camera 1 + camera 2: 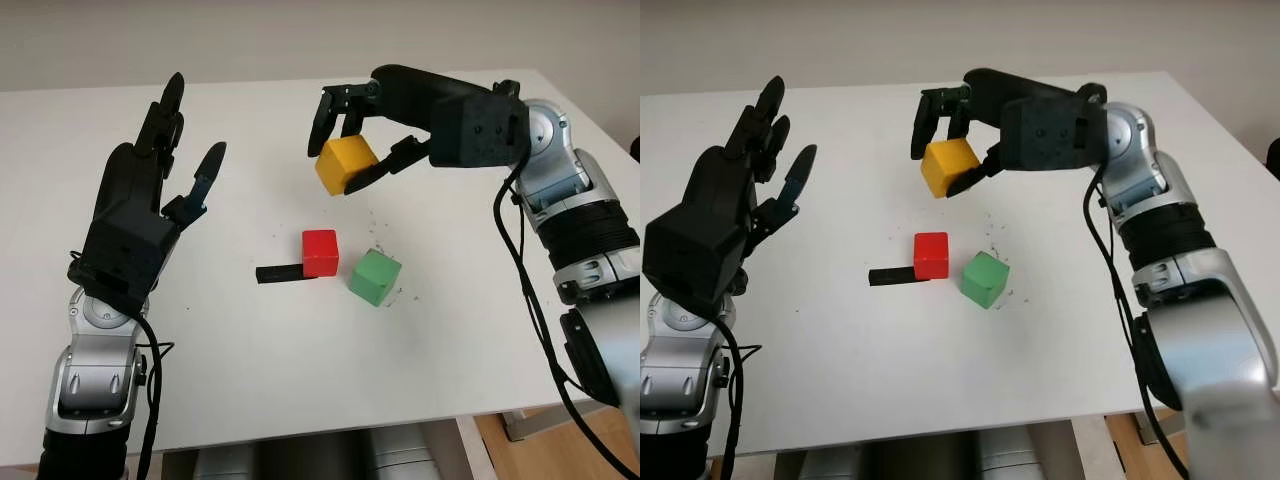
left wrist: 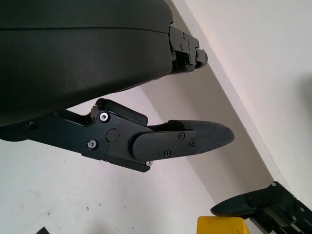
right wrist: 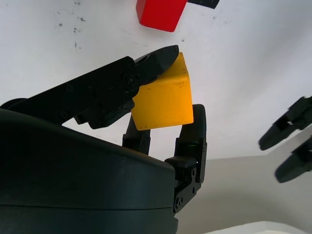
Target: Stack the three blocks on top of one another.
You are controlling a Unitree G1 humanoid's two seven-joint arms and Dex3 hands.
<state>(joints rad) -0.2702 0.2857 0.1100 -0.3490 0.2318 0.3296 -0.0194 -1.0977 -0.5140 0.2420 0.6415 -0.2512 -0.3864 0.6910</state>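
**Right hand lifts yellow block; no stack started yet**

The right hand (image 1: 362, 135) is gripping the yellow block (image 1: 346, 164) with its fingers (image 3: 146, 66) clamped on opposite faces, holding it in the air above the white table (image 1: 300, 380), beyond the other two blocks and well clear of the surface. The red block (image 1: 321, 252) and the green block (image 1: 375, 276) are sitting on the table just beside each other, apart, the green one turned at an angle. No block is resting on another, so by the look of it the task is barely under way: all three blocks are waiting to be stacked.

A small black bar (image 1: 279, 273) is lying flat partly under the red block (it could, in my judgement, get in the way if that block has to be shifted). Dark specks are dotting the tabletop around the green block. The left hand (image 1: 160, 175) is hanging open above the table's left part, holding nothing, well apart from the blocks.
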